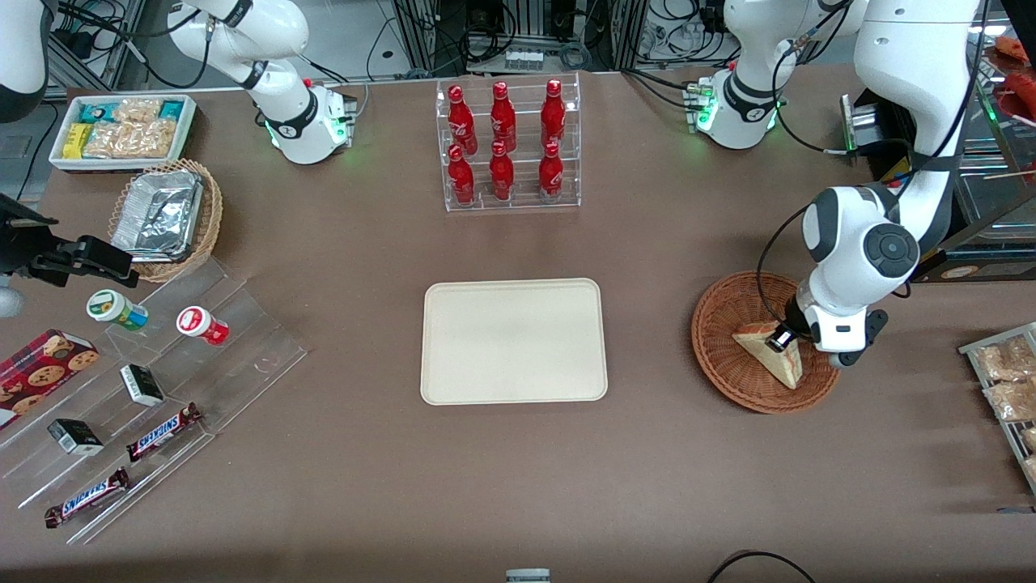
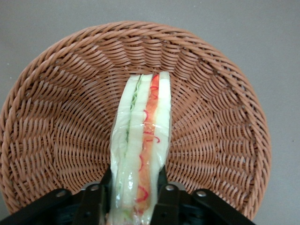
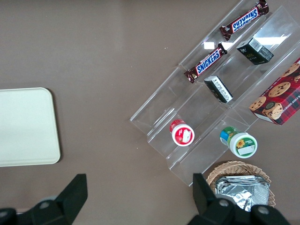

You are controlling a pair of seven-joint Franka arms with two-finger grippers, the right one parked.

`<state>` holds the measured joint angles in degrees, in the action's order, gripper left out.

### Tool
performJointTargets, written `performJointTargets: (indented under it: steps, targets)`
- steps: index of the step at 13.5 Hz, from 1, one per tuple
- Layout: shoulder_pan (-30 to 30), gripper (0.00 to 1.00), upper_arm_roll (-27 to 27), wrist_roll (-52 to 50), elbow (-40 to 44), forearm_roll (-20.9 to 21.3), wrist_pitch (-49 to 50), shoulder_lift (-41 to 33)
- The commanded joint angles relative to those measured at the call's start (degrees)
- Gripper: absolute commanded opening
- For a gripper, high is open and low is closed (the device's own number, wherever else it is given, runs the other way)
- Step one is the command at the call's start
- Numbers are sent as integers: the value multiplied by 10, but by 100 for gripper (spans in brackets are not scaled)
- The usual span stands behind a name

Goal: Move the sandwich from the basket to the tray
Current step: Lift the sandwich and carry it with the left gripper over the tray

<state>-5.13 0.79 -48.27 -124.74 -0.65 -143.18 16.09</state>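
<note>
The sandwich [image 1: 771, 350] is a pale triangular wedge standing on edge in the reddish-brown wicker basket [image 1: 720, 340], toward the working arm's end of the table. In the left wrist view its cut edge [image 2: 140, 154] shows red and green filling between white bread, wrapped in clear film, over the basket [image 2: 61, 126]. My gripper [image 1: 783, 338] [image 2: 135, 199] is down in the basket, its black fingers [image 2: 96, 201] pressed against both flat sides of the wedge, shut on it. The cream tray [image 1: 513, 340] lies bare at the table's middle, also in the right wrist view [image 3: 26, 126].
An acrylic rack of red bottles [image 1: 507, 146] stands farther from the front camera than the tray. A stepped acrylic stand with snacks [image 1: 137, 389], a tan foil-container basket [image 1: 166, 219] and a white snack bin [image 1: 121, 129] lie toward the parked arm's end. A wire rack of packets [image 1: 1008, 380] sits beside the basket.
</note>
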Motion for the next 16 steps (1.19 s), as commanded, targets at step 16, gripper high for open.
performJointTargets:
  steps: [16]
  targets:
    - [-339,0,0,-24,356,21,403,111]
